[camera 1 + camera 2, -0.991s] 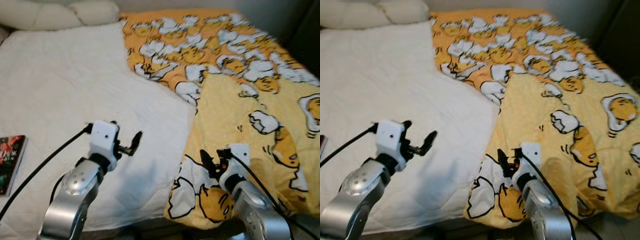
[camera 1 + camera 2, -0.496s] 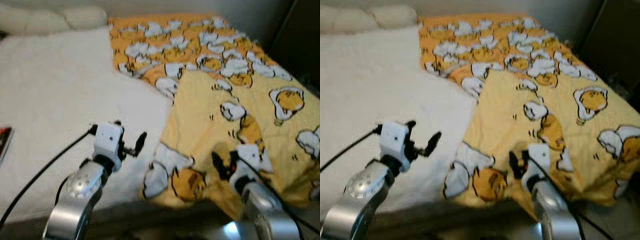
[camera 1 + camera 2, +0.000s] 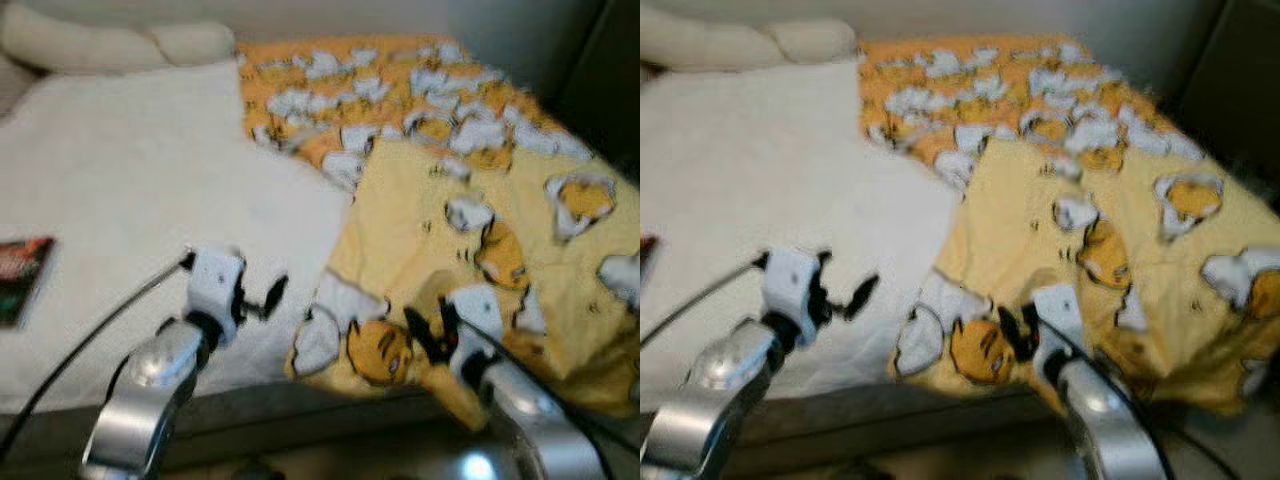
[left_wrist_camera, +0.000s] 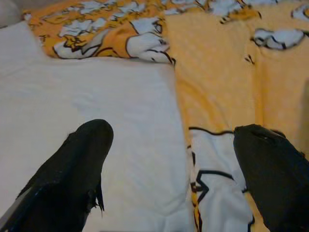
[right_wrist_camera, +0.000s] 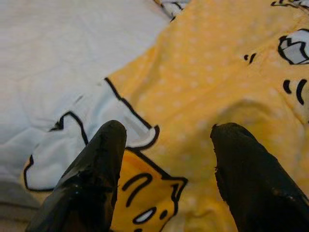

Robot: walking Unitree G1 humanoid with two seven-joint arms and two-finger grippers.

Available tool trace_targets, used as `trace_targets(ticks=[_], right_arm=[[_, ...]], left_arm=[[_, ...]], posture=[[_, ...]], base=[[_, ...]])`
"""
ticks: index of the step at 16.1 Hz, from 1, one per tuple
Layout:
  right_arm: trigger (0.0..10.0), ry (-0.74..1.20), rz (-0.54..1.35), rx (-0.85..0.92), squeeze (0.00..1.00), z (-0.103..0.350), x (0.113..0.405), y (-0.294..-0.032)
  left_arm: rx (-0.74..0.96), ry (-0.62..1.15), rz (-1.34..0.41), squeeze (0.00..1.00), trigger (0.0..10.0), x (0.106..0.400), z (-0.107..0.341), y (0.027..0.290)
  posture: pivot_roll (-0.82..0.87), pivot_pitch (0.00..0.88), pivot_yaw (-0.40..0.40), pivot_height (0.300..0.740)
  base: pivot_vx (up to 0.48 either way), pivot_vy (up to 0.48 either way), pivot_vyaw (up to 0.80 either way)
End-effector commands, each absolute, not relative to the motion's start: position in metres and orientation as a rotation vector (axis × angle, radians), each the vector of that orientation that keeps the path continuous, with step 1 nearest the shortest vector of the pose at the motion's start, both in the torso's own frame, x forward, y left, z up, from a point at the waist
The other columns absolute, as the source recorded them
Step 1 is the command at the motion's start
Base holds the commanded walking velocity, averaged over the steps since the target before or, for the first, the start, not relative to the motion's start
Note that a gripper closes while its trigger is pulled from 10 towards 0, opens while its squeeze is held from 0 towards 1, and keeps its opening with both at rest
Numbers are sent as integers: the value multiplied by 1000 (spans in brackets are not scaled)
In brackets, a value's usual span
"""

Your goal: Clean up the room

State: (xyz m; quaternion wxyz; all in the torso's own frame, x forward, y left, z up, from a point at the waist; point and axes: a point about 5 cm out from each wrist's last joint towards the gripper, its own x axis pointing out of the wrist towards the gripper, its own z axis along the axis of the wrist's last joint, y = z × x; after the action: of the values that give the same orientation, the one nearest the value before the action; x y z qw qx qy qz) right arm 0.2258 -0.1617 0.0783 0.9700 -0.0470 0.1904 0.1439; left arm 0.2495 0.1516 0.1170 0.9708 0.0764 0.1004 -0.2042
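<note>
**Both tools open over the bed, blanket corner right under my right one**

I'm standing at the foot of the bed, and the head views are blurring as I'm looking down at it. The yellow blanket is lying rumpled across the right half, one corner folded back over itself, its near edge drooping off the mattress. On the left half the white sheet is lying bare, with pillows up at the head and a book resting near the left edge.

My right tool is hovering just above the blanket's near corner, fingers spread wide and gripping nothing; the white-and-yellow print is sitting right between them. My left tool is hanging over the seam where sheet meets blanket edge, also spread wide and empty.

As I'm reading it, the step in hand is straightening the bedding, and I'm lining up for a grab. Next I'm needing to drop the right tool onto that corner, pinch a good fold of cloth, and draw it flat. The fabric looks soft and loose, so a shallow pinch is likely slipping out. The book is probably waiting for later.
</note>
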Motion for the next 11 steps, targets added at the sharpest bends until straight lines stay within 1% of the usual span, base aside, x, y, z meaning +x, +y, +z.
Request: trace_targets(ticks=[1,3,7,9,10,11], right_arm=[[10000,387,312,-112,0,81,227,-160],[10000,385,330,-140,0,84,228,-162],[10000,409,322,-131,0,85,227,-164],[10000,400,335,-105,0,87,228,-160],[10000,400,368,-122,0,89,229,-158],[10000,428,409,-128,0,91,231,-163]], left_arm=[[162,179,-431,0,10000,254,124,150],[151,163,-419,0,10000,257,127,148],[133,163,-389,0,10000,261,125,149],[128,153,-416,0,10000,263,126,147],[124,168,-424,0,10000,265,125,148],[105,246,-507,0,10000,268,116,148]], posture=[[-63,62,32,740],[-73,68,28,740],[-79,80,10,740],[-80,87,0,740],[-82,91,-9,740],[-87,100,-21,740]], base=[[0,0,0],[0,0,0],[0,0,0],[0,0,0],[0,0,0],[0,0,0]])
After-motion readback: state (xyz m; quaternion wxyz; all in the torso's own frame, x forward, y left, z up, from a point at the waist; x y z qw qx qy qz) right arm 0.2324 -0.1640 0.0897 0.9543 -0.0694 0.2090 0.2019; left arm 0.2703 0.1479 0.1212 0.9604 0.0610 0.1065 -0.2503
